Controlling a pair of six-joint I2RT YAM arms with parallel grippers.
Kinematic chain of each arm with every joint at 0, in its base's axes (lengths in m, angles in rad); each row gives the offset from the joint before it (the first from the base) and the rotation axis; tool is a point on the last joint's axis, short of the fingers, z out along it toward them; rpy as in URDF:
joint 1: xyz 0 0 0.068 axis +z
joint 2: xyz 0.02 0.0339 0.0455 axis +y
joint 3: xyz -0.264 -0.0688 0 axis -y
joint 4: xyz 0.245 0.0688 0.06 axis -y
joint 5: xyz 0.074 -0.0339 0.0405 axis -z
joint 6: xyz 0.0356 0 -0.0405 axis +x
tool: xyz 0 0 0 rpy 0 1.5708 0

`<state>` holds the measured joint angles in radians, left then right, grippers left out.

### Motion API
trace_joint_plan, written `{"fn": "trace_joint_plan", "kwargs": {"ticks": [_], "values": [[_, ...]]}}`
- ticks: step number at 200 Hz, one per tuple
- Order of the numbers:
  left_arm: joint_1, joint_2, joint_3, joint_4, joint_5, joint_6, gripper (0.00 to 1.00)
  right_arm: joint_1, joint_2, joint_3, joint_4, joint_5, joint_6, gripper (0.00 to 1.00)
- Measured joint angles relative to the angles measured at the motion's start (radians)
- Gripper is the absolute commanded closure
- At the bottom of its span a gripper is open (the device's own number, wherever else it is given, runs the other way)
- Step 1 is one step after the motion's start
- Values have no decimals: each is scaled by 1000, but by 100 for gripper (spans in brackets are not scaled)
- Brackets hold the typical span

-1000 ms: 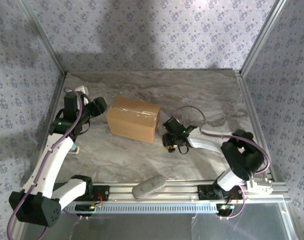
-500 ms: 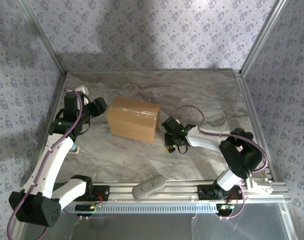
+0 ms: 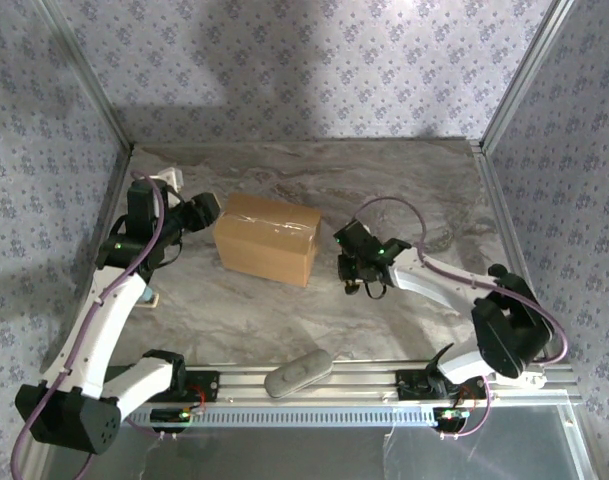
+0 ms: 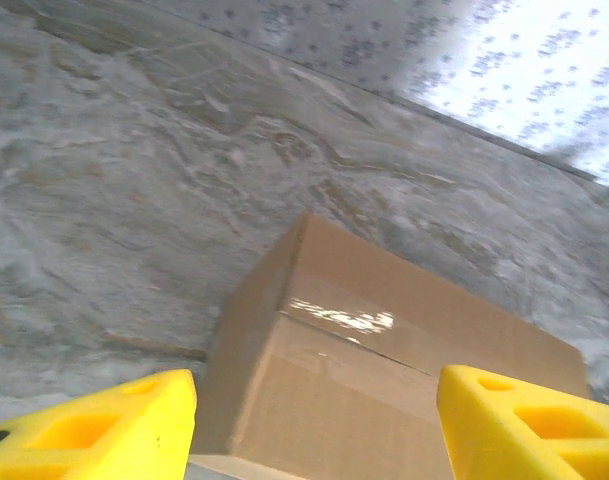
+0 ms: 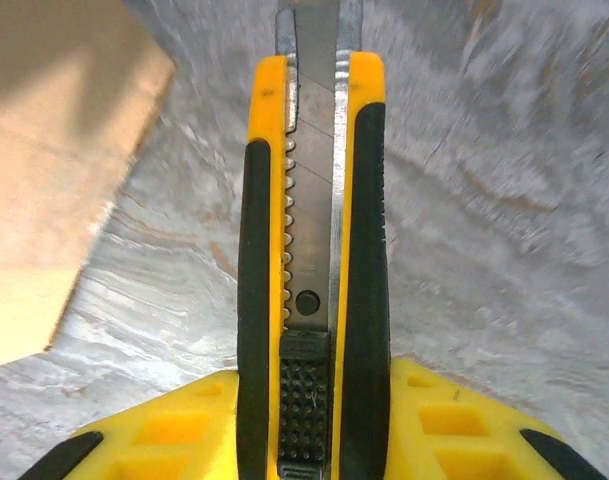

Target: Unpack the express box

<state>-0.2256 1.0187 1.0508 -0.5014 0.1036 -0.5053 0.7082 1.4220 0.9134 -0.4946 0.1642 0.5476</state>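
The left gripper (image 3: 208,212) hangs just off the left end of the express box (image 3: 267,238). Its yellow fingers (image 4: 94,425) stand well apart with nothing clamped between them. In the left wrist view the carton lies ahead of and below those fingers, seen through the gap between them; whether either finger touches the cardboard cannot be told. The box sits on the marble-patterned table (image 3: 424,190), directly to the right of this gripper and turned a little askew. Its top flaps are down, and a strip of clear tape (image 4: 339,318) catches the light along the seam. Nearer the arm bases, behind and to the right of the left gripper, a grey oblong object (image 3: 298,372) rests on the metal rail (image 3: 374,375) at the table's near edge. The right gripper (image 3: 354,274) is just right of the box's right end, near it but apart from it. This gripper's jaws are clamped on a yellow and black utility knife (image 5: 309,250), whose handle is pinched between the yellow fingers (image 5: 174,430) at the bottom of the right wrist view. The knife points straight out ahead of the gripper with its metal blade (image 5: 314,30) extended, the tip running off the top of the view. From this hand the carton lies ahead and to the left of the knife, a strip of bare table between its edge and the blade.
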Motion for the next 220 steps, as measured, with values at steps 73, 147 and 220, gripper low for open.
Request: {"fn": "trace_joint_plan", "kwargs": {"ticks": [73,147,220], "values": [[-142,58,65,29,177,-5,37,-23,-111,206,-139,-22,-129,69],[-270,220,87,211,325,-98,39,-23,-97,413,-170,-120,-224,69],[-315,375,162,362,409,-171,39,-2,-24,466,-156,-188,-235,68]]}}
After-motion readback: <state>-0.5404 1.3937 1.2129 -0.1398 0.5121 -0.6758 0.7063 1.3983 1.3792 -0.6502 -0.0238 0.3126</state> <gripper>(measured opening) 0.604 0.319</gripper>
